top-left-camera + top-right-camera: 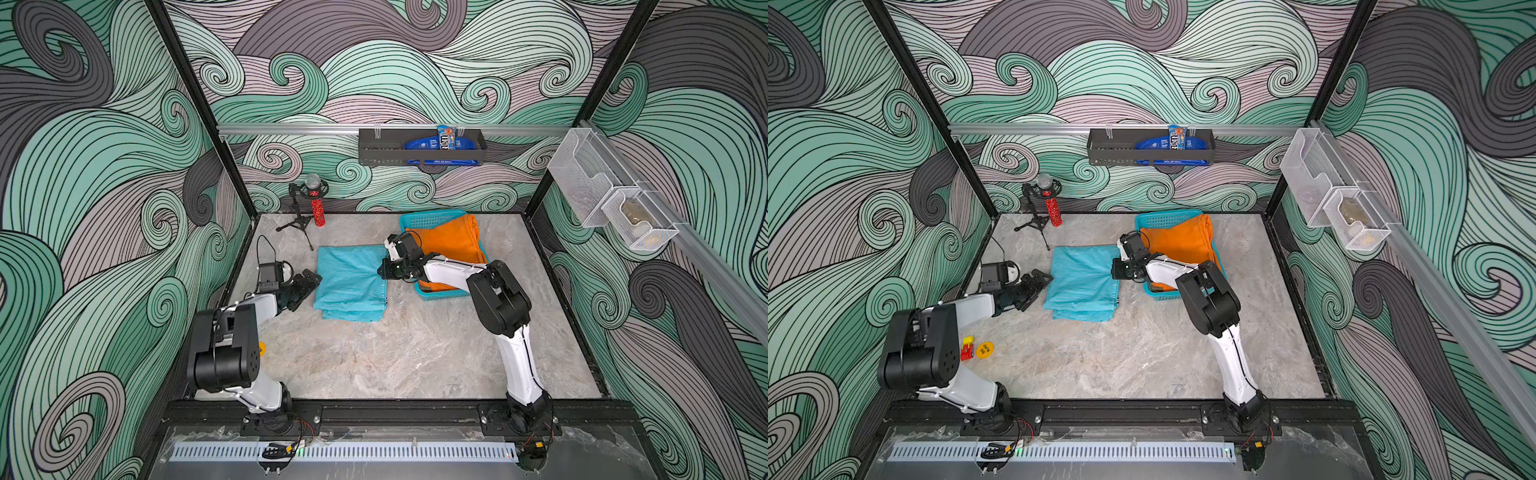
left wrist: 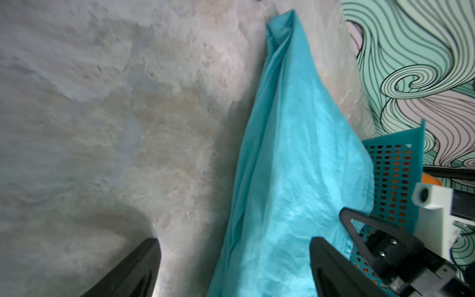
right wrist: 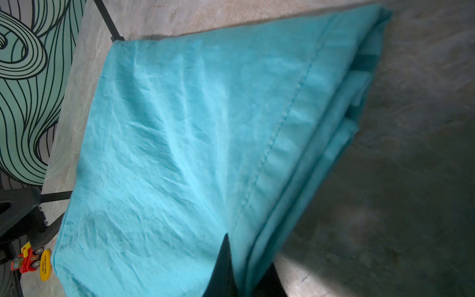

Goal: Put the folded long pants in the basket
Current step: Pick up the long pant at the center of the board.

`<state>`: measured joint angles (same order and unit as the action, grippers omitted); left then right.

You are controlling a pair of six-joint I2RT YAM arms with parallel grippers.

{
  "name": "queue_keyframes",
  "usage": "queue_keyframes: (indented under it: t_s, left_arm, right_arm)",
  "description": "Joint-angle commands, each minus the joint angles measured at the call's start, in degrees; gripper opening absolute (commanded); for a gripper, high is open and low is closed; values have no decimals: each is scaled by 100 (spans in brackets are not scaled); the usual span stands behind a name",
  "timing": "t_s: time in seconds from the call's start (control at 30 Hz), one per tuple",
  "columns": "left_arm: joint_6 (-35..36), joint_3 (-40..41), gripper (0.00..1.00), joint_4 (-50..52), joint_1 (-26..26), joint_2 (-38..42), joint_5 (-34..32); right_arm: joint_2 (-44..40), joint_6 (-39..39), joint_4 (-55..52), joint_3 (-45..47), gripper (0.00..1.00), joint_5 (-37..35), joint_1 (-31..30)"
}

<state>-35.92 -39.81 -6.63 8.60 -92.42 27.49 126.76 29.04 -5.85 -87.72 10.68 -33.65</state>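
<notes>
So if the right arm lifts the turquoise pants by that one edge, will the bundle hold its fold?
Probably not. The turquoise pants look thin and creased, so likely floppy and light. The right gripper pinches only some edge layers; loose layers may sag open. The left gripper is open alongside.

Creased matt cloth pants [image 3: 180,141]; perforated plastic basket [image 2: 393,164]

Even, bright overhead light in both top views; both wrist views are motion-blurred, dim and shadowed at the edges.

Turquoise pants [image 1: 351,282] folded on table, orange pants [image 1: 451,245] in basket [image 1: 430,219]
</notes>
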Motion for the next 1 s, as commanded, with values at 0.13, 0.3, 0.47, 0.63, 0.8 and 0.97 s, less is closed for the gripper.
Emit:
queue_keyframes:
  t_s: [0.13, 0.3, 0.47, 0.63, 0.8, 0.97]
  left_arm:
    - [167, -205, 87, -150, -289, -434, 415]
    - [-89, -30, 81, -418, -923, -729, 279]
    - [-310, 67, 34, -671, -1071, -896, 259]
    - [-214, -67, 0, -496, -1074, -645, 236]
    - [-279, -360, 0, -248, -1156, -192, 505]
    - [-339, -801, 0, 85, -1438, 461, 490]
  right_arm:
    - [42, -258, -108, -105, 0, 70, -75]
    - [108, -214, -105, -181, 0, 123, -117]
    - [105, -220, -110, -238, 0, 91, -201]
    - [108, -197, -116, -436, 0, 142, -339]
    - [-157, -126, -128, -599, 0, 251, -423]
    - [-611, -379, -561, -940, 0, 105, -414]
